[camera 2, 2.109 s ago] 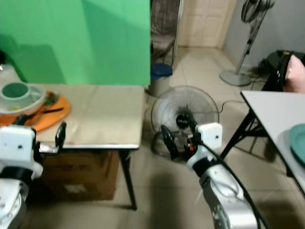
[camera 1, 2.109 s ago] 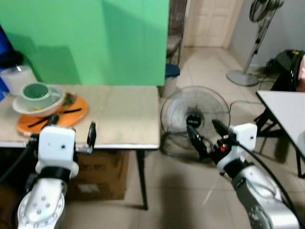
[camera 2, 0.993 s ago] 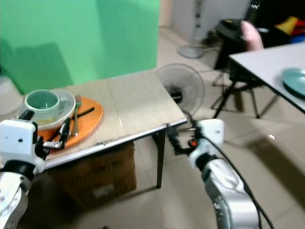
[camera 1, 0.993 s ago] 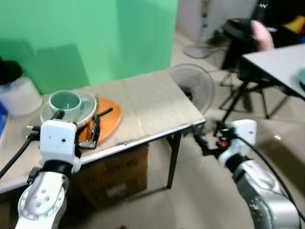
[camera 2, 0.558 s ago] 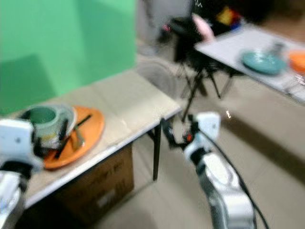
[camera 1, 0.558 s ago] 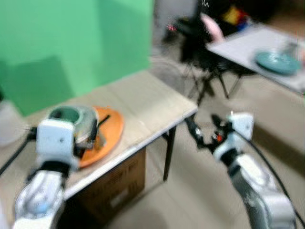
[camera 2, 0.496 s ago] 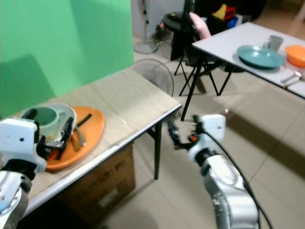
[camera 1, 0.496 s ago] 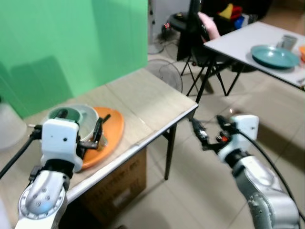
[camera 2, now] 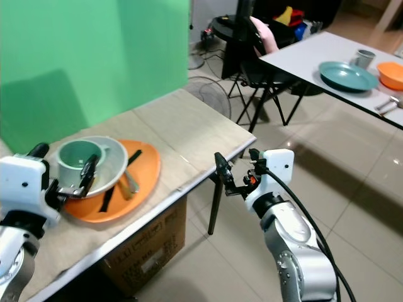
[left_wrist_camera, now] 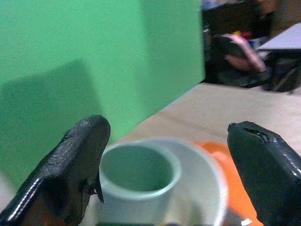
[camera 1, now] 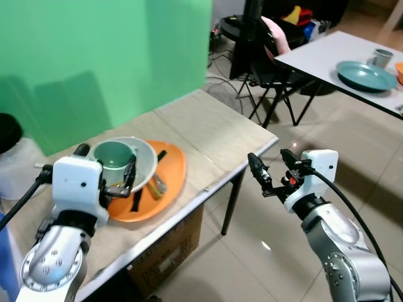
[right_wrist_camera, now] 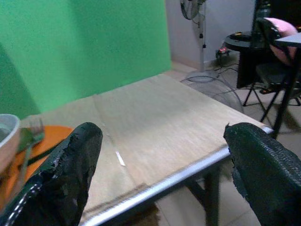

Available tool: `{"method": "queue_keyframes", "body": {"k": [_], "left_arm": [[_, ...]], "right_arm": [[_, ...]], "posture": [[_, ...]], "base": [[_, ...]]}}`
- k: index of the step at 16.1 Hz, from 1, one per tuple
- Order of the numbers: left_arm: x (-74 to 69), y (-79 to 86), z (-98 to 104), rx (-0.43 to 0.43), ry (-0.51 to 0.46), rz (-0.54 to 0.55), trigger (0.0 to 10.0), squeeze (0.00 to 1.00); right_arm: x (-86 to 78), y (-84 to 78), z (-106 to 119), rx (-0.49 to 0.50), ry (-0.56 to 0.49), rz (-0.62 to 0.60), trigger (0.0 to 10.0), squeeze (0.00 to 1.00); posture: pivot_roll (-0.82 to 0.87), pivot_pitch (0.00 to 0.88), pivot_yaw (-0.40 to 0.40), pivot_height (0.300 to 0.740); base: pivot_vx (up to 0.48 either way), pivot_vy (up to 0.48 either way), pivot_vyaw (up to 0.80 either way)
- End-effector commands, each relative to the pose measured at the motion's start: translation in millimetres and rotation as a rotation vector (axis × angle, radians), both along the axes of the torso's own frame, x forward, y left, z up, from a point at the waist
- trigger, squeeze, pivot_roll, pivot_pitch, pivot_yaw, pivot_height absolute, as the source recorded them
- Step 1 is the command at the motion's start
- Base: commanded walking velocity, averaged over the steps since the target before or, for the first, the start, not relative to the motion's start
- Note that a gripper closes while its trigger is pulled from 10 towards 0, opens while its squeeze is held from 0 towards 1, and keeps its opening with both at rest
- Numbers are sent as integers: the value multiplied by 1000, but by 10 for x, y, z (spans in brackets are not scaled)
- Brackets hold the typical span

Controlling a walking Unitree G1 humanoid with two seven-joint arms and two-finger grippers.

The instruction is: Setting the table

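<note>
Your left gripper (camera 1: 130, 178) is up at table height, fingers spread wide with nothing between them, its tips hovering right at the near rim of the white bowl (camera 1: 143, 157). Straight ahead of those fingers sits the green cup (left_wrist_camera: 135, 175), standing upright inside the bowl, and the bowl rests on the orange plate (camera 1: 170, 179). Dark chopsticks (camera 2: 119, 173) and a fork (camera 2: 128, 182) lie on that plate just beside the bowl. Your right gripper (camera 1: 272, 173) is out off the table's corner, forearm raised and level, fingers wide apart and empty, pointing back across the wooden table (right_wrist_camera: 155, 127). Well beyond your right arm, a white table (camera 2: 315, 53) carries a teal plate (camera 2: 344, 75), an orange bowl (camera 2: 390, 74) and a grey cup (camera 2: 363, 58).
</note>
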State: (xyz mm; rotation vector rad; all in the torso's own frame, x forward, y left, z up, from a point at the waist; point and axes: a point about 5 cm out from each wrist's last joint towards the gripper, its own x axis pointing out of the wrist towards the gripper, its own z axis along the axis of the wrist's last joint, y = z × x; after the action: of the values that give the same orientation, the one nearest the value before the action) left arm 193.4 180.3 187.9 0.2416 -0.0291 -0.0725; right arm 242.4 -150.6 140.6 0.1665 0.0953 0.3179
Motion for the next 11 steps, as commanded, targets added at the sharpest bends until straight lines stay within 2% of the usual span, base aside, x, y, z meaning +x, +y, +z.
{"method": "queue_keyframes", "body": {"k": [1, 4, 5, 6, 8, 9, 10, 11], "left_arm": [[35, -36, 8, 34, 29, -63, 10000, 1000], [133, -34, -26, 159, 113, -174, 10000, 1000], [178, -6, -36, 224, 158, -217, 10000, 902], [253, 65, -37, 293, 227, -244, 10000, 0], [290, 112, -21, 320, 265, -248, 10000, 0], [321, 161, 12, 341, 295, -251, 10000, 0], [341, 179, 43, 344, 300, -250, 10000, 0], [386, 206, 107, 352, 302, -248, 9451, 0]], "right_arm": [[46, -38, 67, -16, -22, 12, 10000, 1000], [85, 39, 102, -100, -31, 145, 10000, 1000], [97, 53, 132, -138, -38, 198, 10000, 1000], [108, 71, 174, -201, -43, 285, 10000, 1000], [97, 80, 201, -240, -50, 343, 10000, 1000], [70, 86, 236, -270, -54, 406, 10000, 427], [55, 83, 255, -276, -51, 432, 10000, 0], [26, 73, 292, -285, -47, 482, 10000, 0]], "posture": [[18, 0, -10, 740], [17, 0, -13, 740], [20, 0, -16, 740], [21, 0, -16, 740], [15, 0, -10, 740], [9, 0, 0, 740], [6, 0, 5, 740], [5, 0, 7, 740]], "base": [[0, 0, 0], [0, 0, 0], [0, 0, 0], [0, 0, 0], [0, 0, 0], [0, 0, 0], [0, 0, 0], [0, 0, 0]]}}
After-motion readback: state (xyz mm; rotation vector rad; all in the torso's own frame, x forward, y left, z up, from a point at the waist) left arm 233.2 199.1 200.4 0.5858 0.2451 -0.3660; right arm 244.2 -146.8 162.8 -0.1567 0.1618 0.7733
